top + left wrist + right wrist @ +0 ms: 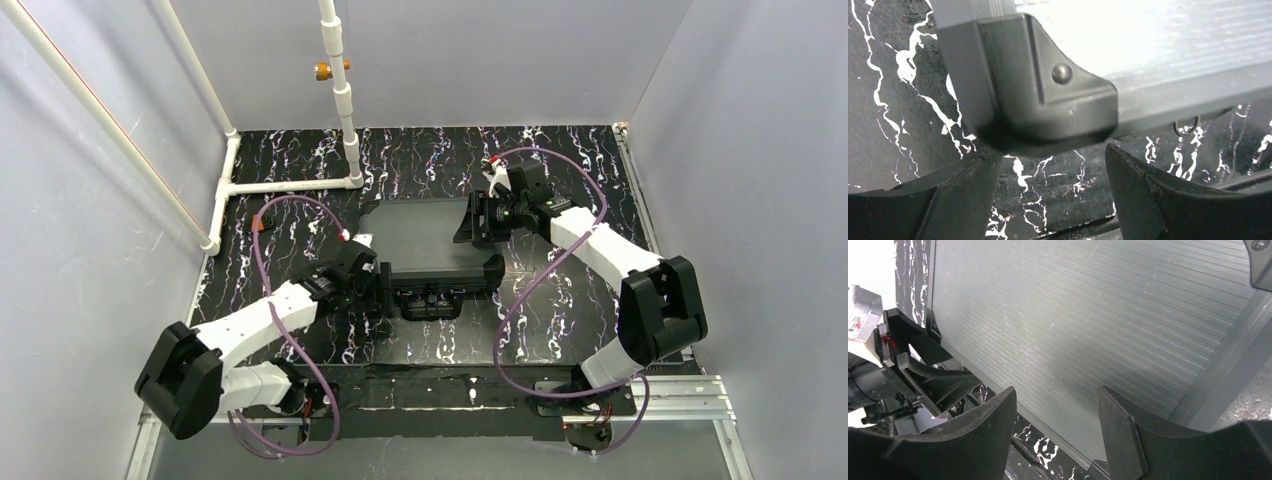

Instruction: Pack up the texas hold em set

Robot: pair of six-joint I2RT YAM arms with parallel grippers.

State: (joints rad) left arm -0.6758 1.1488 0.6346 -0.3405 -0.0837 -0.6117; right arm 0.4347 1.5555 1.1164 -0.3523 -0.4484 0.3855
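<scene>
Between both parted jaws, closed black case [420, 233]

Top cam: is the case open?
No: the case lies with its flat lid down, no chips or foam showing, and its handle faces the arms.

There is one closed black case [420, 232] at mid-frame of the top view, with one handle [432, 303] on its lower edge. There are two grippers: the left gripper [372, 283] left of the handle and the right gripper [476, 216] right of centre. The two purple cables are the left cable [300, 198] and the right cable [560, 153]. The left wrist view shows one corner cap [1048, 100] bearing one rivet [1062, 73].
</scene>
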